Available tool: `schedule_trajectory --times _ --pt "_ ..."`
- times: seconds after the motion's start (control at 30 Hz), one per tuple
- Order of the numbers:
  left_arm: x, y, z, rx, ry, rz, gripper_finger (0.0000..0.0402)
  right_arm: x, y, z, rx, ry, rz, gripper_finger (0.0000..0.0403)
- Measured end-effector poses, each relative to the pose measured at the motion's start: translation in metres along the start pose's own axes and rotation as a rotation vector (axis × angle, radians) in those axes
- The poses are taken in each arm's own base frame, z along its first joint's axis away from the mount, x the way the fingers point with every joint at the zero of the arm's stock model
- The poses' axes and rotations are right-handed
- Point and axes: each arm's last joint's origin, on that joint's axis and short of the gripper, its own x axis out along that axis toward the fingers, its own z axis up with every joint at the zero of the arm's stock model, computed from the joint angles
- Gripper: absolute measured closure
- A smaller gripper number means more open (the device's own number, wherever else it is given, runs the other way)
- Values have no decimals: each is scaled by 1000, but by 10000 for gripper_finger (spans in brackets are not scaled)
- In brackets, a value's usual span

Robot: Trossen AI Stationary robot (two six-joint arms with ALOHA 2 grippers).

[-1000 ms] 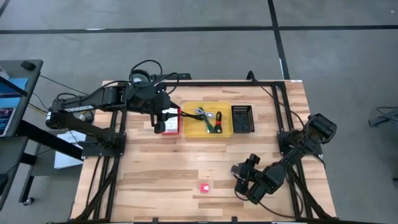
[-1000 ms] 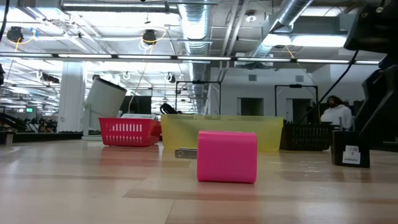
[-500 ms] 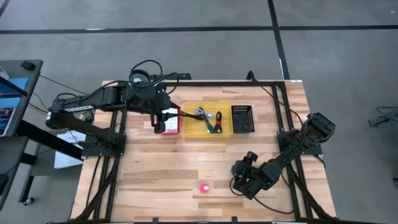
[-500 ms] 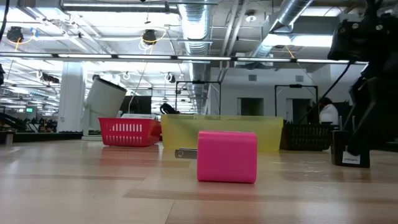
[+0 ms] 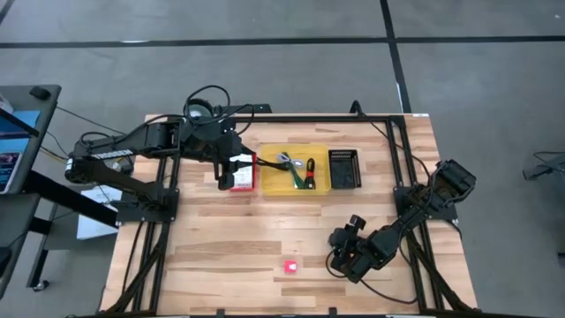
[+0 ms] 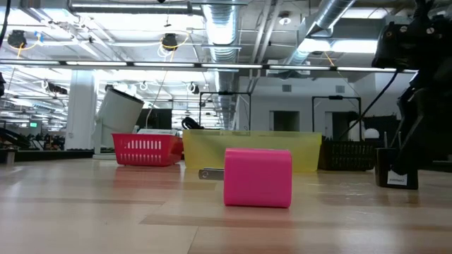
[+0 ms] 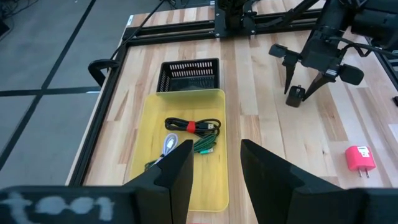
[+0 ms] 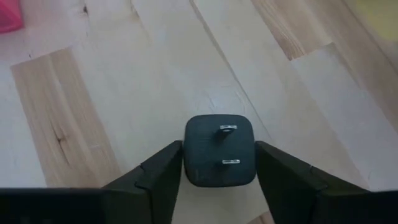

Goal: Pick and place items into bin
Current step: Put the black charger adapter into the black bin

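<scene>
A small black cube with two metal prongs (image 8: 219, 151) stands on the wood in the table's near half, a little right of the middle, prongs facing up. My right gripper (image 8: 219, 163) comes down over it, one finger on each side. The cube also shows in the left wrist view (image 7: 295, 96) and the low view (image 6: 395, 176). A pink-red plug cube (image 5: 290, 266) lies on its side to its left. The yellow bin (image 5: 267, 181) holds green, black and red cable-like pieces (image 7: 193, 134). My left gripper (image 7: 217, 168) hovers open over the red basket beside the bin. My right gripper has the black cube pinched between its two fingers (image 8: 165, 171), which lie against two opposite side walls (image 8: 189, 155). The fingers come from above, pointing down. The cube stands upright with its underside on the table (image 6: 395, 185).
A red basket (image 5: 244, 177) stands left of the yellow bin and a black mesh basket (image 5: 344, 168) right of it, all at the table's far middle. A black frame (image 5: 397, 150) runs round the table. Bare wood lies between the bins and the pink-red cube.
My right gripper has moved a little toward the table's left and far edges, coming over the black cube, and has kept still for the last half second. The cube and the pink-red plug stay where they were.
</scene>
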Motion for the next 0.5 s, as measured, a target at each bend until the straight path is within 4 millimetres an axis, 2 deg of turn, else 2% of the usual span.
schedule_trajectory --times 0.2,0.3,0.5 --pt "0 0 0 -1 0 0 275 0 1 1 6 -8 5 259" --pt "0 0 0 -1 1 0 275 0 1 1 15 -10 8 259" --pt "0 0 0 -5 2 0 275 0 3 5 37 -21 24 224"
